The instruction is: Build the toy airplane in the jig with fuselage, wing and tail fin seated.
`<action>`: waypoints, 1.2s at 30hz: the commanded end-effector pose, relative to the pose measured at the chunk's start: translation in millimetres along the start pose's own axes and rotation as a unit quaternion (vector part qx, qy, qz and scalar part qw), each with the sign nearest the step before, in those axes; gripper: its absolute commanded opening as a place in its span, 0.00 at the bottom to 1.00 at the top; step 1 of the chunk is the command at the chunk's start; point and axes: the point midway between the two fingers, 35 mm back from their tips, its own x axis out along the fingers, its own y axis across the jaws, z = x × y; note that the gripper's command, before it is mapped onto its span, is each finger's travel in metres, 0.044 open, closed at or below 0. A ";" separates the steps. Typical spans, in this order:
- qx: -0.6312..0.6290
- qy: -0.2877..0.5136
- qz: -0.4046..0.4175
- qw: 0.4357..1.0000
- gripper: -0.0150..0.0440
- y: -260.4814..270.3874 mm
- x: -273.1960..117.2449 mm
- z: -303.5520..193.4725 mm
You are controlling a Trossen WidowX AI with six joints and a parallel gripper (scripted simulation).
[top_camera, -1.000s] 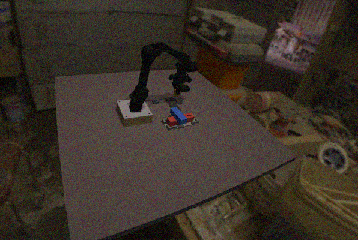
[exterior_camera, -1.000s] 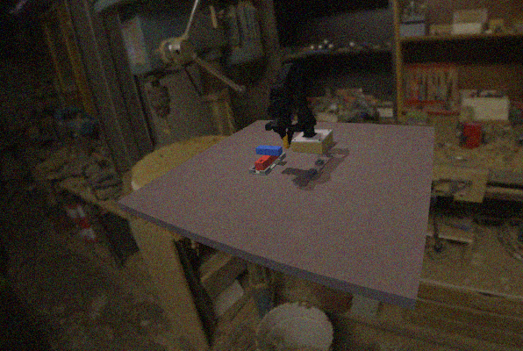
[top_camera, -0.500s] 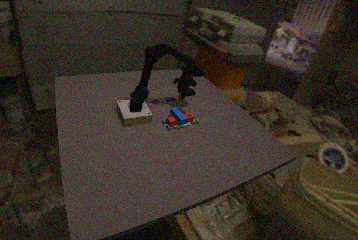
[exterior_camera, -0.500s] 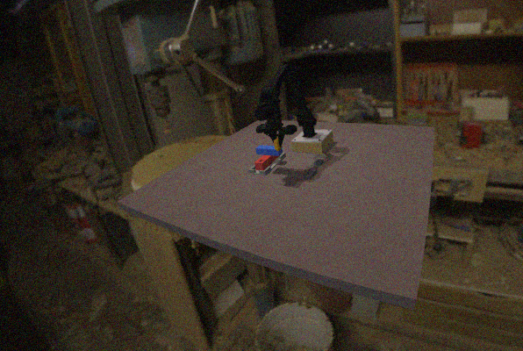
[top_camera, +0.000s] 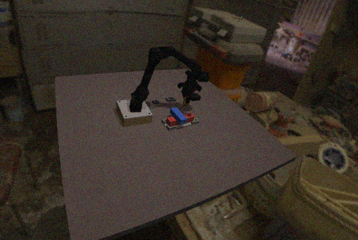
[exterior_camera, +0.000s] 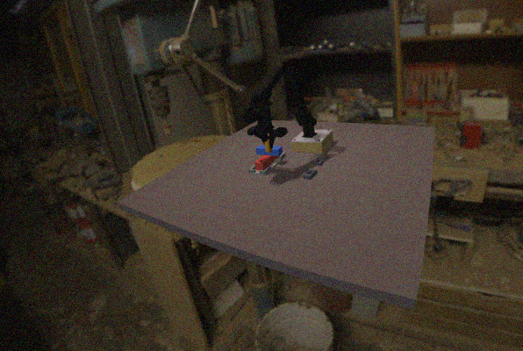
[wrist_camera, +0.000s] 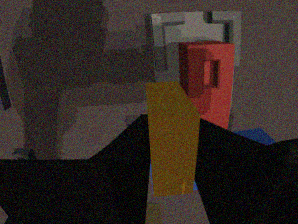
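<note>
Three pieces make up the toy airplane, and two look already together: the red body lies in the pale cradle, with the blue wing crossing over its top. From where I stand I can't swear that the wing's tab is fully down. The third, the yellow tail fin, is up in the air near the tail end, clamped between the fingers of the hand. The tail socket shows as an open notch in the red body.

I'd guess the fin is light and stiff, with smooth flat sides that could twist if nudged off-center. Best to keep hold of its upper part by the broad faces, leaving the tab free below. What remains, I think, is lining it up, easing it straight down and letting go; a crooked push might tip the body or shift the wing.

Farther out, two small dark holders sit on the worktop, and the black arm rises from its square base.
</note>
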 end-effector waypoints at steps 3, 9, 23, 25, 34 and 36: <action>-0.006 -0.004 0.002 1.000 0.25 -17.6 2.6 4.7; -0.011 -0.005 0.003 1.000 0.25 -36.2 6.6 6.3; -0.015 -0.005 0.002 1.000 0.37 -53.4 10.2 6.7; -0.015 -0.005 0.002 1.000 0.37 -53.4 10.2 6.7; -0.015 -0.005 0.002 1.000 0.37 -53.4 10.2 6.7; -0.015 -0.005 0.002 1.000 0.37 -53.4 10.2 6.7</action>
